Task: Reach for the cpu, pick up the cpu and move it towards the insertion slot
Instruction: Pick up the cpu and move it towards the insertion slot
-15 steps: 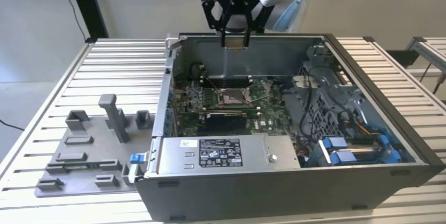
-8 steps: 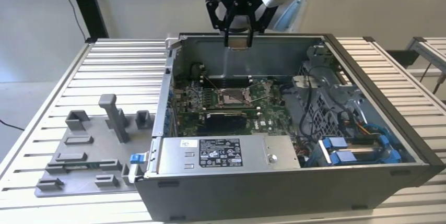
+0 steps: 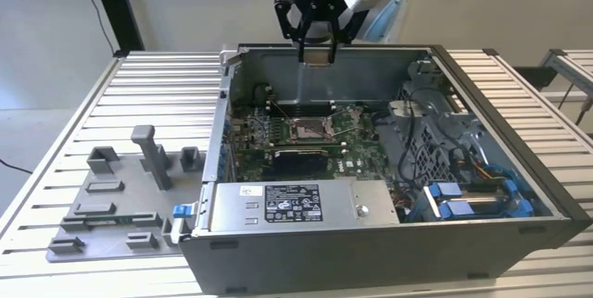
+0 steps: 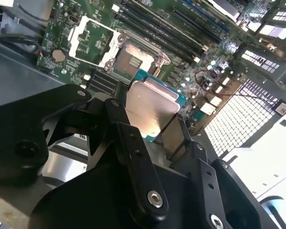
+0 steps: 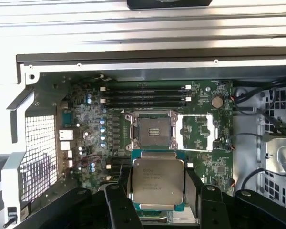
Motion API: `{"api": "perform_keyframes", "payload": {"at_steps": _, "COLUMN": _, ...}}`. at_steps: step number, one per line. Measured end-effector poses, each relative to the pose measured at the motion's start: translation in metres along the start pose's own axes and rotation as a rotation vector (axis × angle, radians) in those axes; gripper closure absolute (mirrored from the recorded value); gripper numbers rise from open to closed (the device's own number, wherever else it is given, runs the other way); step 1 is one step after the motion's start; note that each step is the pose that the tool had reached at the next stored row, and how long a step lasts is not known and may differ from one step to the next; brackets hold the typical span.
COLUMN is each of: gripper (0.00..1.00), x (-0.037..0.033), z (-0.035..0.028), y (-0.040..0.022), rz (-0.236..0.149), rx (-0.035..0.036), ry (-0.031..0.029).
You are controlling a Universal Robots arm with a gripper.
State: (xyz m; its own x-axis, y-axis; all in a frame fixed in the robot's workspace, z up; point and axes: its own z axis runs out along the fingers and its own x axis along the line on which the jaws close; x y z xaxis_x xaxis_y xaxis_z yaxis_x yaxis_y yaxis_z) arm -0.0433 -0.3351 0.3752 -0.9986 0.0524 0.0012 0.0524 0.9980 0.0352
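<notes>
1. My jaws (image 5: 157, 188) are clamped on the cpu (image 5: 158, 180), one finger on each side edge; silver top faces the cam in both wrist views.
2. Cpu is off the board, held in the air above the open pc case (image 3: 519, 173).
3. Insertion slot (image 5: 152, 131) sits just beyond the cpu in the first wrist view, frame open, dark centre bare.
4. In the exterior view I hang over the case's far wall; grey tray (image 3: 102, 208) lies on the surface (image 3: 157, 96) to the exterior view's left.
</notes>
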Motion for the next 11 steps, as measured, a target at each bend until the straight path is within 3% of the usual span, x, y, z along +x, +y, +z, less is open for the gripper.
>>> {"api": "perform_keyframes", "payload": {"at_steps": 7, "gripper": 1.00, "x": -0.0015, "z": 0.0011, "y": 0.0118, "rz": 0.006, "rx": -0.0002, "ry": -0.0003}}
{"api": "perform_keyframes", "payload": {"at_steps": 11, "gripper": 1.00, "x": -0.0020, "z": 0.0012, "y": 0.0132, "rz": 0.006, "rx": 0.0000, "ry": -0.0001}}
